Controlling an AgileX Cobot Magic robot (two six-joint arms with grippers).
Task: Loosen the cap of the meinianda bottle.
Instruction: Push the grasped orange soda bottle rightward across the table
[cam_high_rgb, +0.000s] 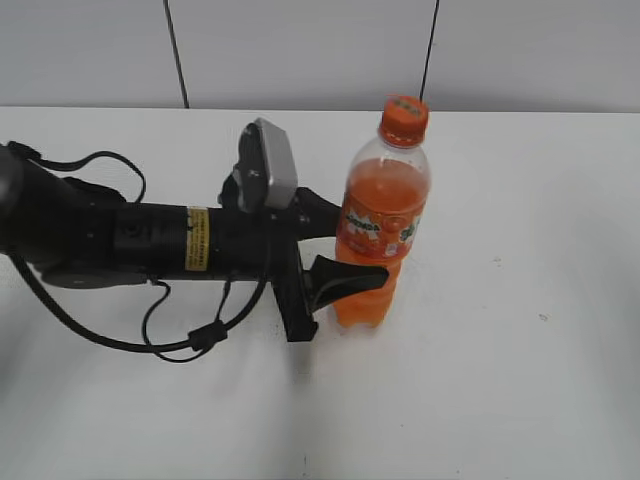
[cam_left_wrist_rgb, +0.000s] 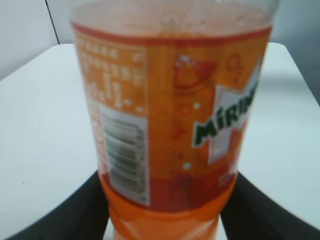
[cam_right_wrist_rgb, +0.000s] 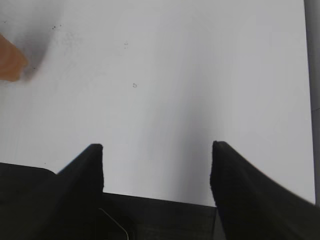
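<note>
The meinianda bottle (cam_high_rgb: 382, 232) is held tilted just above the white table, full of orange drink, with its orange cap (cam_high_rgb: 403, 119) on top. My left gripper (cam_high_rgb: 352, 250) reaches in from the left and is shut on the bottle's lower body, one finger on each side. In the left wrist view the bottle (cam_left_wrist_rgb: 170, 120) fills the frame between the two dark fingers (cam_left_wrist_rgb: 165, 210). My right gripper (cam_right_wrist_rgb: 157, 150) is open and empty above bare table; it is out of the exterior view. An orange blur, probably the bottle (cam_right_wrist_rgb: 11, 62), shows at the left edge of the right wrist view.
The white table (cam_high_rgb: 520, 350) stretches to the right and front of the bottle. A grey wall with dark seams (cam_high_rgb: 300, 50) stands behind the table's back edge. The left arm's black cables (cam_high_rgb: 180, 335) loop over the table.
</note>
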